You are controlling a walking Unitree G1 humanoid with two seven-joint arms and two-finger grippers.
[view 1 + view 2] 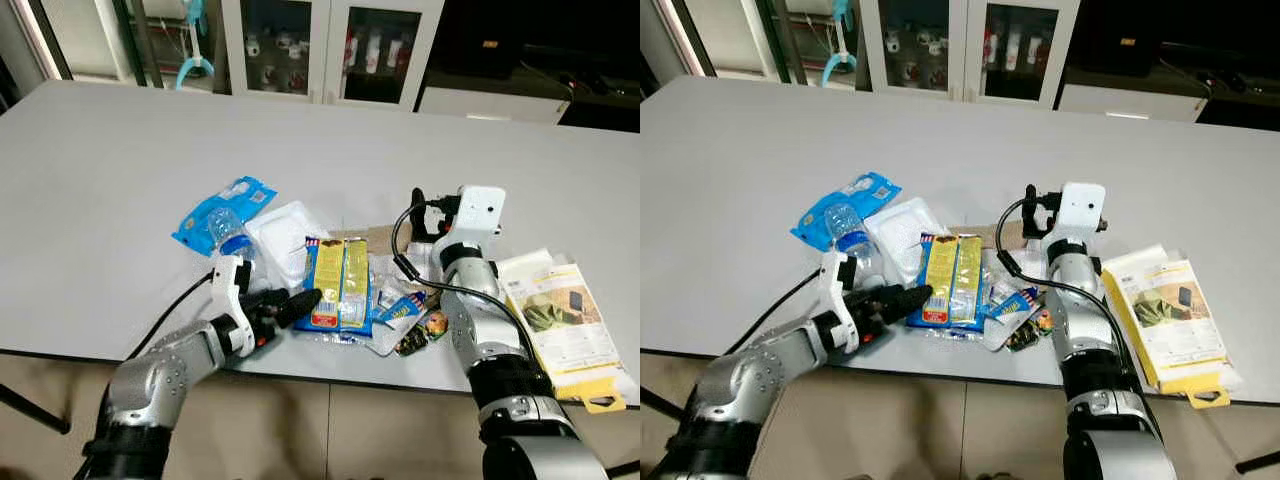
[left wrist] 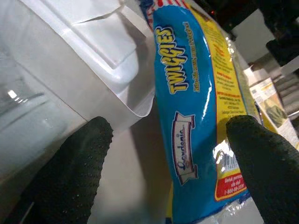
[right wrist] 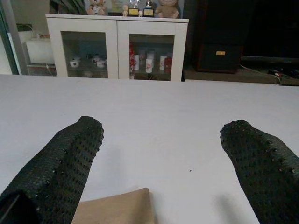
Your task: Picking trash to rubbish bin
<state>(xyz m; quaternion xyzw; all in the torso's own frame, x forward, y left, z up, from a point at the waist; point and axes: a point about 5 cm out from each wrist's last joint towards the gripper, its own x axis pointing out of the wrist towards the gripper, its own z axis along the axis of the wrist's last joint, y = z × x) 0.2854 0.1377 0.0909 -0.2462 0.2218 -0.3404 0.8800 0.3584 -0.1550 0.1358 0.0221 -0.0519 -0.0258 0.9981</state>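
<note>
Several pieces of trash lie heaped near the front edge of the grey desk (image 1: 120, 170) in the left eye view: a blue-and-yellow Twiggies snack packet (image 1: 340, 285), a white plastic tray (image 1: 285, 240), and a blue wrapper (image 1: 225, 215). Left pincer (image 1: 300, 300) sits at the packet's near corner. Right pincer (image 1: 420, 212) rests beside a yellow booklet (image 1: 560, 320).

Left wrist view: fingers (image 2: 74, 168) apart, straddling the packet's edge.

Right wrist view: fingers (image 3: 60, 163) apart over a tan card (image 3: 117, 207).
</note>
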